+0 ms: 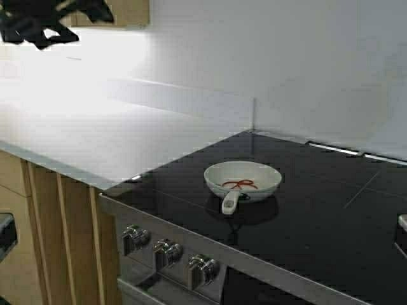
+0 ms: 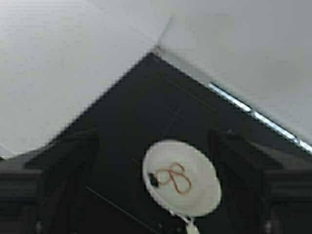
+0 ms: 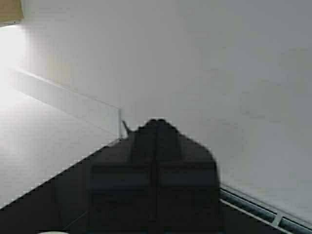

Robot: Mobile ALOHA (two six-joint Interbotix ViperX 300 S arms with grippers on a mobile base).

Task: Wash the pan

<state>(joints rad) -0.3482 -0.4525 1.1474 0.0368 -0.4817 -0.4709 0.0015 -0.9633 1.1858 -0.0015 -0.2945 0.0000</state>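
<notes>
I see pan (image 1: 243, 180) on black stove (image 1: 318, 216). Left gripper (image 2: 153, 146) fingers apart above it. Right gripper (image 3: 156, 146) fingers together, holding nothing.

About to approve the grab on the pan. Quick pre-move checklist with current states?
1. Pan located: ok, sits upright on the black cooktop, red marks inside.
2. Handle reachable: ok, points toward the knobs, nothing against it.
3. Left gripper ready: ok, jaws open, raised above the pan.
4. Right gripper ready: not ok, jaws shut, pointed at the wall.
5. Pan contents: ok, nothing loose visible.
6. Sink location: cannot tell, none in view.
</notes>
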